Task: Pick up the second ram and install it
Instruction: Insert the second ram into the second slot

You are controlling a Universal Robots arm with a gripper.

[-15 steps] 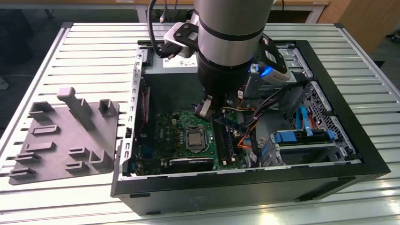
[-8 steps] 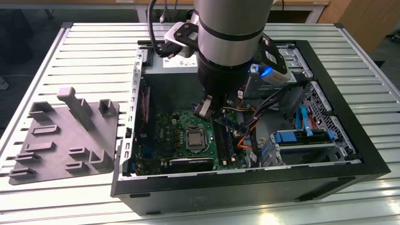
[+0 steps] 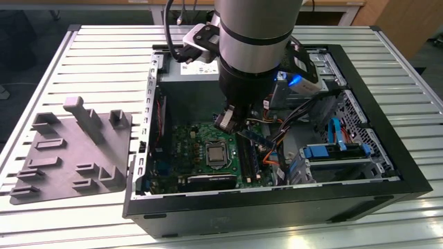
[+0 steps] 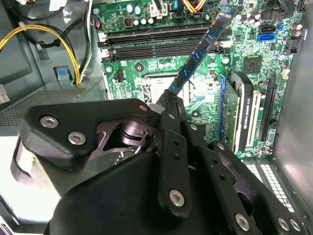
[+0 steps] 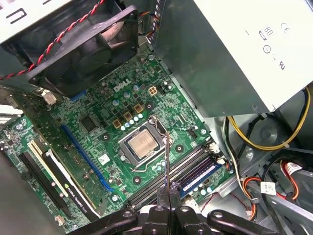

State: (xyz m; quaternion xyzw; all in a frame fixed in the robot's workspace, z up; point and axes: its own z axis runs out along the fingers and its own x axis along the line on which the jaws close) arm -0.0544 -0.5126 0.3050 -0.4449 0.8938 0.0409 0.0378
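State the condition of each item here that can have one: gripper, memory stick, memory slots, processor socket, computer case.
gripper: shut on the second ram.
second ram: held tilted over the motherboard, not seated.
memory slots: one holds a blue module, those beside it are empty.
processor socket: holds a chip, with no cooler on it.
computer case: lying on the table, side open.
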